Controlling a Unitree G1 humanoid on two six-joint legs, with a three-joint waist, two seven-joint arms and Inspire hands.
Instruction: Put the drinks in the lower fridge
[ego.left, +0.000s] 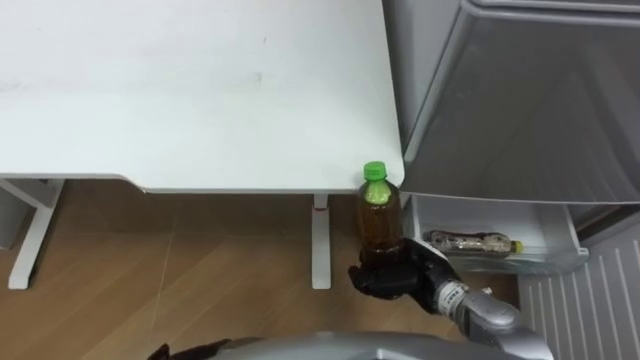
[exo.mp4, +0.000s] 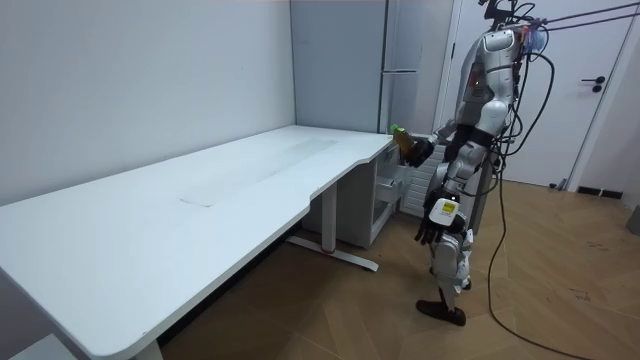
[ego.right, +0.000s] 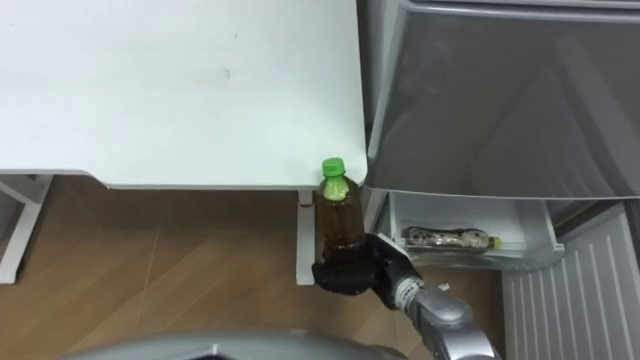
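A bottle of brown drink (ego.left: 379, 215) with a green cap stands upright in my right hand (ego.left: 400, 275), whose fingers are curled round its lower half. I hold it in the air just off the corner of the white table (ego.left: 200, 90), left of the open lower fridge drawer (ego.left: 500, 265). Another drink bottle (ego.left: 475, 243) lies on its side in that white drawer. In the room view I stand facing the fridge (exo.mp4: 400, 60) with the bottle (exo.mp4: 403, 137) held out in front, and my left hand (exo.mp4: 430, 230) hangs at my side.
The grey fridge door (ego.left: 530, 100) juts out above the drawer, close to the bottle's cap. A white table leg (ego.left: 320, 240) stands just left of the bottle. Wooden floor (ego.left: 150, 280) lies below. A closed white door (exo.mp4: 600, 90) is behind me.
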